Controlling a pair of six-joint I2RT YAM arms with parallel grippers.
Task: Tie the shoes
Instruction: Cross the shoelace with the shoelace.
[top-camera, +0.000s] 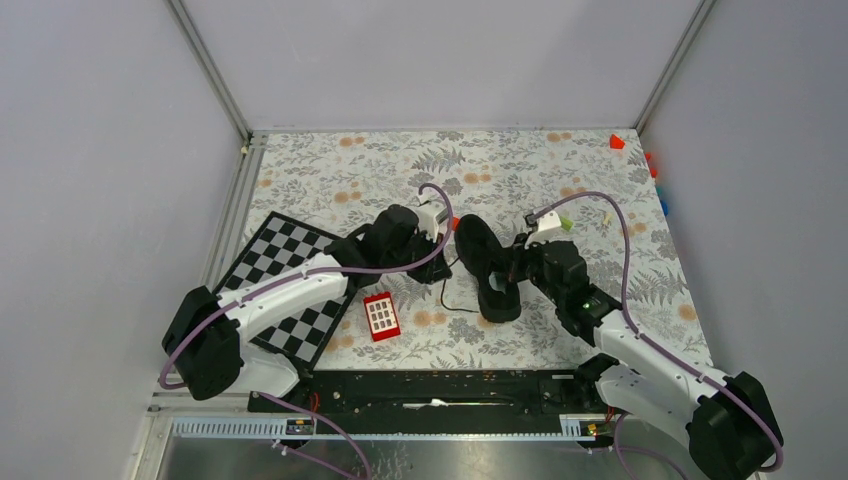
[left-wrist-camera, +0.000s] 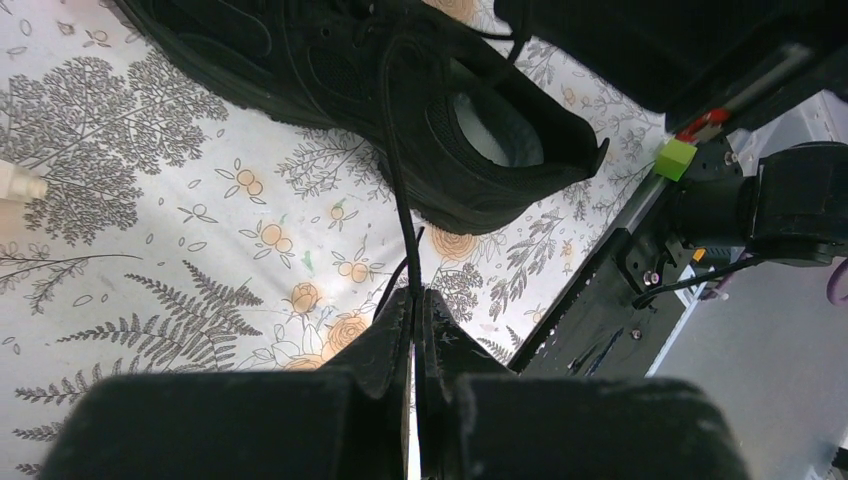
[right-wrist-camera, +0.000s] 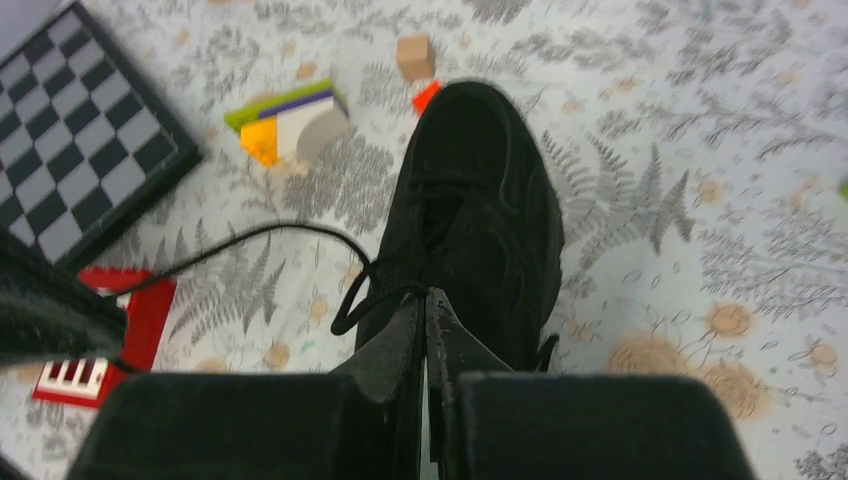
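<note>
**Near edge.** A black rail carries the bases of both arms, which reach inward over the fern-and-flower patterned surface.

**Tools.** The left tool has its fingers pressed together. One of the thin black laces runs straight from the shoe into the closed tips, so this tool is clamped on that strand. The right tool also has its fingers together, with the tips set over the instep where the laces cross. A strand leads into the tips and a small loop hangs just to their left, so this tool appears clamped on a strand as well.

**Task object.** The shoe is a single black low-top sneaker standing on its sole near the middle of the surface, between the two tools. Its heel opening faces the arms and its toe points away and slightly left. The pale grey insole shows through the opening. A further length of lace arcs off the shoe's left side, over the surface, toward the left arm.

**Left of the shoe.** A red keypad toy with white keys lies flat. Left of it is a black-and-white chessboard, partly under the left arm.

**Past the toe.**
- a small wooden cube
- a small red block right at the toe, though contact cannot be told
- a cluster of coloured blocks to the left

**Far right corner.** A red wedge sits well apart from the shoe.
</note>
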